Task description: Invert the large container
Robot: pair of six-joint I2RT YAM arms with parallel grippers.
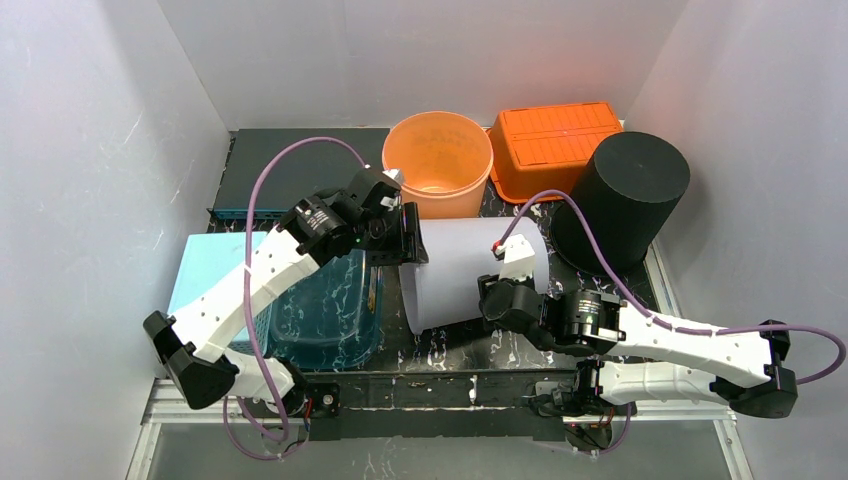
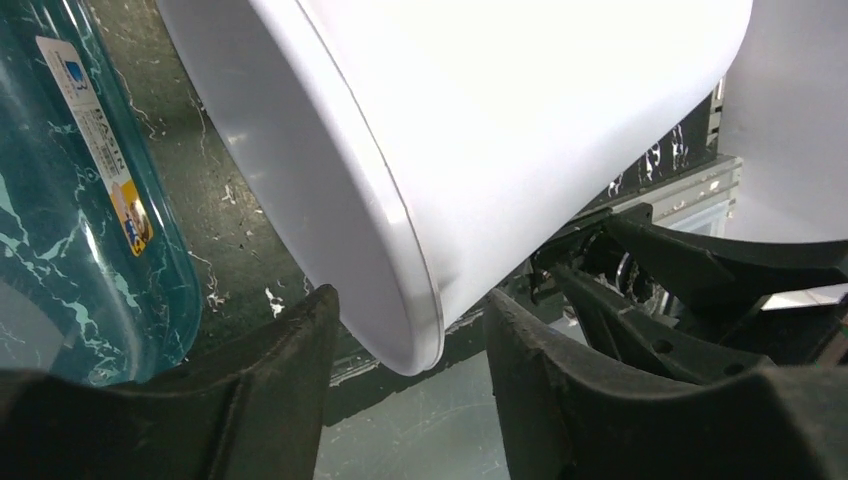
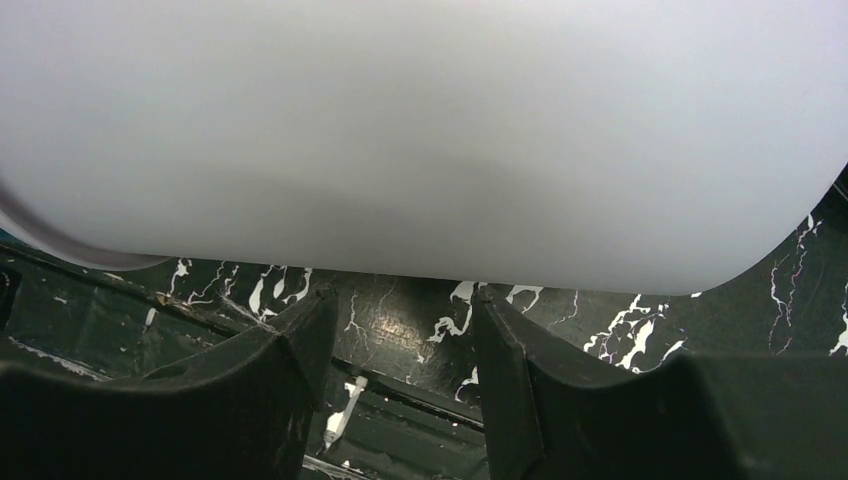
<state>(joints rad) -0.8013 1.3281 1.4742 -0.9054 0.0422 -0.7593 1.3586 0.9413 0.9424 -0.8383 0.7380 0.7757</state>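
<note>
Lying on its side at the middle of the table (image 1: 450, 352), the large white container (image 1: 468, 270) is shown whole only by the top view, with its rimmed end toward the left arm and its other end toward the right arm.

The left gripper (image 1: 410, 238) is placed at that rimmed end. Only in the left wrist view is the grip made plain. The left gripper (image 2: 410, 300) is held with its jaws spread, the container (image 2: 520, 120) rim is seen between them, and a gap is left on each side. A teal basket (image 2: 80, 220) with a printed label (image 2: 110, 170) is also caught there, just beside the rim.

The right gripper (image 1: 490, 296) is set against the container's near side. In the right wrist view the right gripper (image 3: 400, 305) is shown with its jaws apart and nothing between them. The white wall (image 3: 420, 130) fills the frame above them, and marbled tabletop (image 3: 400, 320) is visible in the gap.

Only from above can the rest be counted:
- one white container
- one teal basket (image 1: 325, 315)
- one orange bucket (image 1: 438, 160), upright at the back
- one orange crate (image 1: 555, 145), bottom up
- one black bin (image 1: 625, 195), bottom up at the right
- one pale blue panel (image 1: 205, 265) at the left
- two arms, each trailed by one purple cable (image 1: 300, 150)
</note>
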